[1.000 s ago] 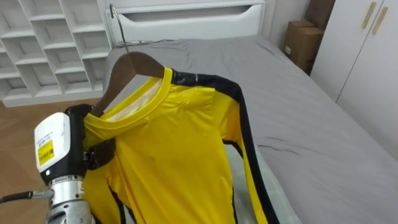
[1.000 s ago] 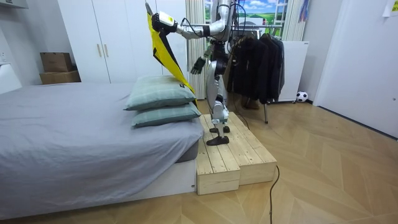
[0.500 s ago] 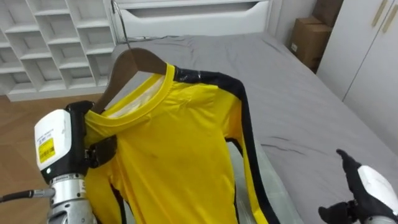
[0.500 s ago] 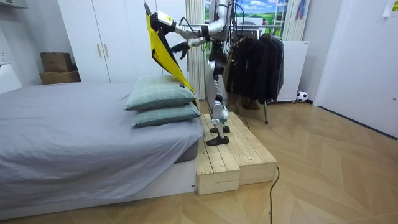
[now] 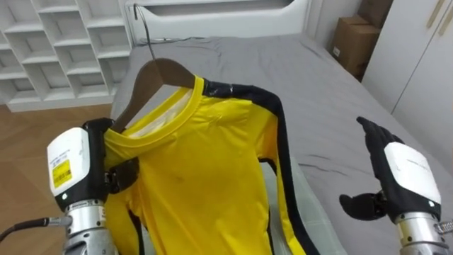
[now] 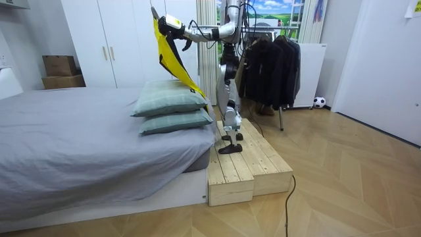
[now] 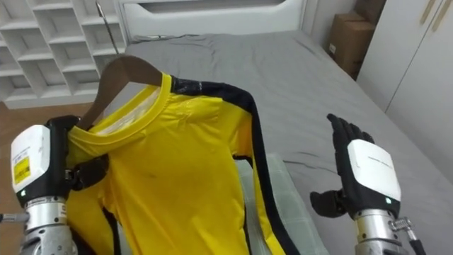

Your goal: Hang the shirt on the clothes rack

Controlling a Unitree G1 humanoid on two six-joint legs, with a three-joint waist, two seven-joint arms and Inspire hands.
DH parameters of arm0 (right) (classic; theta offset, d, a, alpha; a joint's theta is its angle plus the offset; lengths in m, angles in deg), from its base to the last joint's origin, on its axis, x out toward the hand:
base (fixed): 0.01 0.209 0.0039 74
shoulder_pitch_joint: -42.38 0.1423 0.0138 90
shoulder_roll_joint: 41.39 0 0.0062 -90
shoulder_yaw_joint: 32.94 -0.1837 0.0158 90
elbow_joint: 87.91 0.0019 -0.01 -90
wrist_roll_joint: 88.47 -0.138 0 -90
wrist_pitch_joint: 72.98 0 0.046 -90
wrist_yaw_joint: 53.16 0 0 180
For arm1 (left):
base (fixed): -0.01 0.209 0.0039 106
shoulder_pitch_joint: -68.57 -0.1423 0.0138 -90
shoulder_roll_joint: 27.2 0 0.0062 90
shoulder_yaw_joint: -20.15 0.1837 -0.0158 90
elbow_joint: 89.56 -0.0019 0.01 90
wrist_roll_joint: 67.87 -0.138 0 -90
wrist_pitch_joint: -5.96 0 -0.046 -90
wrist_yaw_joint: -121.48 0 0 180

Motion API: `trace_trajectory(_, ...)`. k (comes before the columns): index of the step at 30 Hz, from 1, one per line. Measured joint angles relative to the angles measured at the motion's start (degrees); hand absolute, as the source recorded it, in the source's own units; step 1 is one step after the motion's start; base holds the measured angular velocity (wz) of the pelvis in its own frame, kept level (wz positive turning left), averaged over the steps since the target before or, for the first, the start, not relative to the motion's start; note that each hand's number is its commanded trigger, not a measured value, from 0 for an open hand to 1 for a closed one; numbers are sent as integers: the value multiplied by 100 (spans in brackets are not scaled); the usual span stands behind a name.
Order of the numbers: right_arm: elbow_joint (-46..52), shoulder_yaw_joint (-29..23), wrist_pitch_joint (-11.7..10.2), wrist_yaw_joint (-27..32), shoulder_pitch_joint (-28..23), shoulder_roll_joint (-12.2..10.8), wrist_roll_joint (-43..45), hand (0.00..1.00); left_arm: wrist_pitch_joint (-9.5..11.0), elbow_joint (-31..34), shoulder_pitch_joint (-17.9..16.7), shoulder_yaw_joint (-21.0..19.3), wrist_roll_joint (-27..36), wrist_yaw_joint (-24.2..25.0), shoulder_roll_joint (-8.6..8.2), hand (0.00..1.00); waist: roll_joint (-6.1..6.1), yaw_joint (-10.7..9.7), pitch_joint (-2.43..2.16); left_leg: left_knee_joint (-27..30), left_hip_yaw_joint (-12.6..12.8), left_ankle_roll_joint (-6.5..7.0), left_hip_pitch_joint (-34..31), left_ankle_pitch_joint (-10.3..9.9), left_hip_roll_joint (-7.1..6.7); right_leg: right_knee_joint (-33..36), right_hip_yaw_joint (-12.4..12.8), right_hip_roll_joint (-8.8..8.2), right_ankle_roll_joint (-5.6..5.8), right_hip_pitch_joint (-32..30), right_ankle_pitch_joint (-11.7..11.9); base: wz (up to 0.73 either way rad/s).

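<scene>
1. Right hand (image 5: 400, 177) popped up higher at lower right, fingers spread, holding nothing.
2. Left hand (image 5: 79, 170), lower left, clamps the yellow shirt (image 5: 205, 170) on its wooden hanger (image 5: 152, 74), mid-frame.

We note bed (image 6: 79, 145), grey sheet over its top. At bed's end nearest robot, upper pillow (image 6: 172, 99) stacked on lower pillow (image 6: 174, 122). Wooden platform (image 6: 247, 168) on floor (image 6: 342, 191), touching that end; robot stands on it. Cardboard boxes (image 6: 60, 71) on floor past bed's far side. Clothes rack (image 6: 273, 66), ball (image 6: 319, 102) on floor behind platform.
</scene>
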Motion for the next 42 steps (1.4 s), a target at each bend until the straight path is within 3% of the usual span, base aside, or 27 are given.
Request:
trace_trajectory(13, -2, 363, 2, -67, 395, -21, 325, 0, -167, 274, 2, 366, -106, 321, 1, 100, 47, 33, 14, 2, -85, 1, -26, 1, -7, -1, -189, -6, 1, 10, -1, 3)
trace_trajectory(19, -1, 407, -3, -248, 536, -17, 548, 0, -164, 558, 2, 388, -108, 581, 0, 100, -39, 113, 62, 5, -83, -4, -43, 4, -9, 3, -179, 3, 1, -12, -1, 0)
trace_trajectory(24, 2, 401, -10, -302, 749, 0, 569, 0, -153, 601, 4, 387, -146, 640, 3, 100, -57, 123, 57, -7, -90, -4, -50, 4, -14, 6, -179, -14, 1, -25, -1, 0)
trace_trajectory(28, 72, 395, -129, -289, 1053, 139, 619, 0, -72, 601, 4, 387, -365, 653, 9, 100, -96, 125, 52, -28, -96, -4, -11, 4, -9, 8, -181, -20, 1, -1, -1, 0)
trace_trajectory(32, 191, 396, -261, -210, 1114, 166, 618, 0, -62, 601, 4, 403, -454, 654, 8, 100, -162, 129, 50, -43, -114, -4, -1, 4, -9, 8, -188, -18, 1, 5, -1, 0)
trace_trajectory(42, 253, 397, -306, -201, 1127, 171, 670, 0, -38, 601, 4, 535, -624, 751, 6, 100, -204, 139, 52, -54, -138, -4, -13, 4, -9, 5, -321, -32, 2, 2, 0, 1)
